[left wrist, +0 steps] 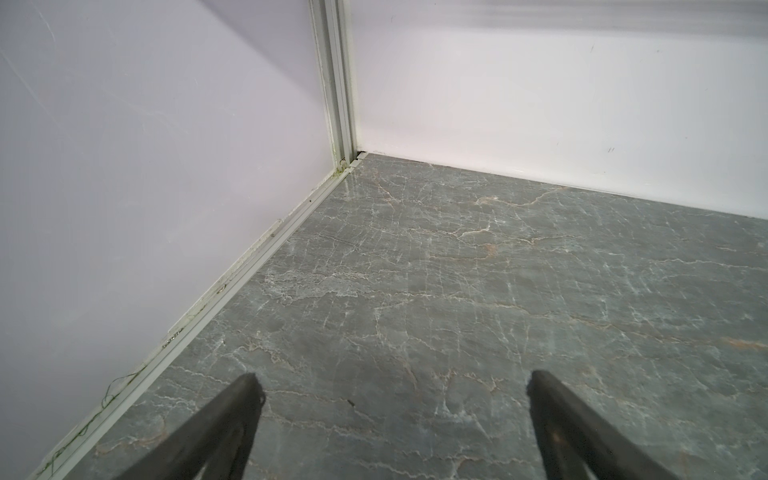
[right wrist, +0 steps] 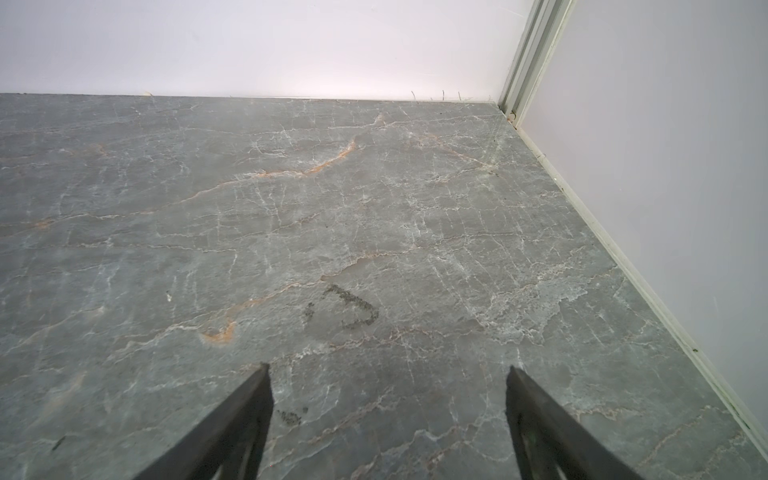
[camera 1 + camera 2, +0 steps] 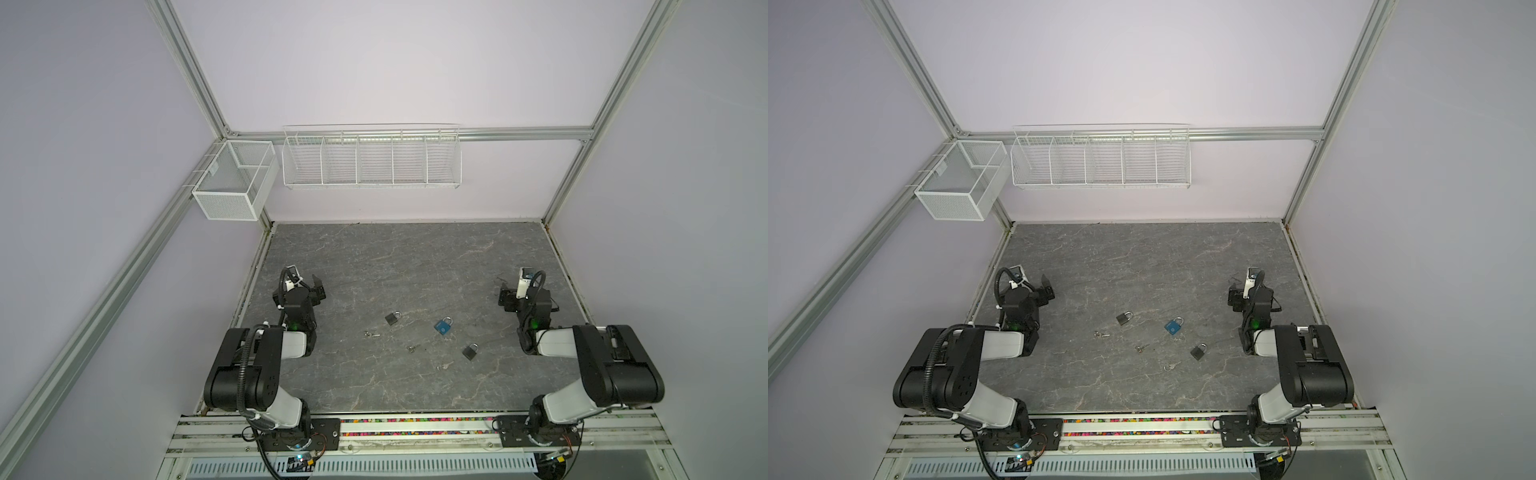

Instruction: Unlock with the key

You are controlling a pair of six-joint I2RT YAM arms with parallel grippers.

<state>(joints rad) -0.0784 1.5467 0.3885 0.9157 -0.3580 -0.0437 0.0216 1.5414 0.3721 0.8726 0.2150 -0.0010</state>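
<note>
At centre, blue padlock (image 3: 443,327), shackle rearward (tilted)

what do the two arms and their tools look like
The left arm and right arm are alike: bulky black joint housings, white link covers, a green light near each wrist. A black ribbed hose runs along the left arm. The left tool and right tool have dark, tapered fingers.

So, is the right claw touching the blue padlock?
Apart. In a top view the right claw hangs open well off to the side, with bare table between it and the blue padlock.
</note>
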